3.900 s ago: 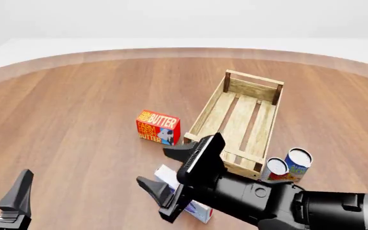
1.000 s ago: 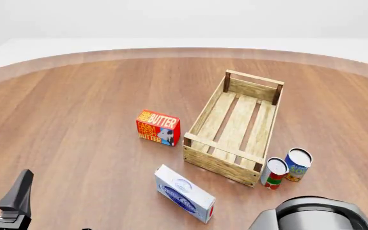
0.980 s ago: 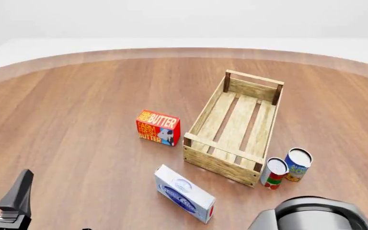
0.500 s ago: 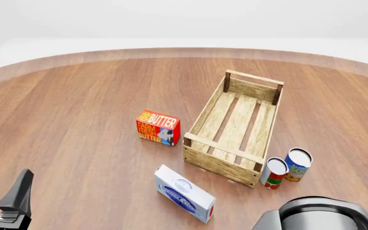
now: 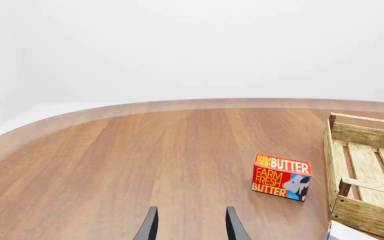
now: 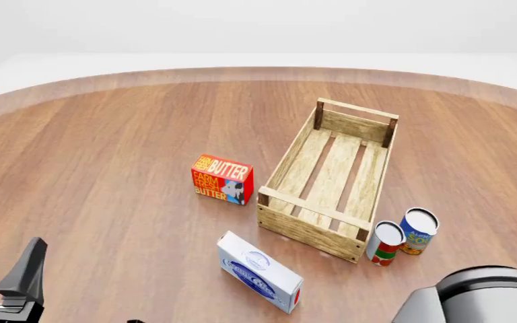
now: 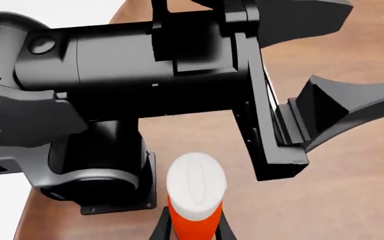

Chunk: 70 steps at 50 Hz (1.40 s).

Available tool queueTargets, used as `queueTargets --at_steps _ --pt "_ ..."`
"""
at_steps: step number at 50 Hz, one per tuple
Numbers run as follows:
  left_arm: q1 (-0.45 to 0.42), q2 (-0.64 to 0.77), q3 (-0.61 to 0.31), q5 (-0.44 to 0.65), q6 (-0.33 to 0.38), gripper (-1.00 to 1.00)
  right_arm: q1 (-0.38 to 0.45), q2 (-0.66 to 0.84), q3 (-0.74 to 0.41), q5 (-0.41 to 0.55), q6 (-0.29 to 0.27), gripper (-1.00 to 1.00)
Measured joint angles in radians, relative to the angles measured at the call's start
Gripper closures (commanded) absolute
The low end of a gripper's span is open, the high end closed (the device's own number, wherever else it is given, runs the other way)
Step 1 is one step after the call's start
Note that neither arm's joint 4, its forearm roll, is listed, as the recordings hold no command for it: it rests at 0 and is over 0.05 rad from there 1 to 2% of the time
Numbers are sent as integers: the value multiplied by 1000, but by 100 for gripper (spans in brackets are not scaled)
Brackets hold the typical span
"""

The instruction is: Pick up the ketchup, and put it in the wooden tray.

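Right gripper [image 7: 190,231]: fingers clamped on the ketchup [image 7: 195,200], white cap visible. Left gripper [image 5: 190,225]: fingers apart over bare bench [image 5: 145,165]. Wooden tray [image 6: 330,182] holds nothing.

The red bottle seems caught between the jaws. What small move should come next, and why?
Probably a short lift straight up. The right gripper has its jaws against both sides of the tall orange-red ketchup squeeze bottle with a white cap, so the grip looks made, while the long light-wood slatted tray holds nothing yet; raising comes before carrying.
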Motion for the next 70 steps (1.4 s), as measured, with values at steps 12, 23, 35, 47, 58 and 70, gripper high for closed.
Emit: queueTargets --at_steps 12,23,35,47,58,70 --pt "0 0 0 0 0 -100 -37 -39 71 -32 3 100" --pt "0 0 0 0 0 -100 -88 -96 136 -40 3 100" --pt "0 0 0 0 0 -100 -149 -197 160 38 2 100" --pt "0 0 0 0 0 -100 -238 -285 141 137 -28 100" --pt "0 0 0 0 0 -100 -347 -365 133 201 -61 100" --pt "0 0 0 0 0 -100 -484 -442 135 252 -77 100"
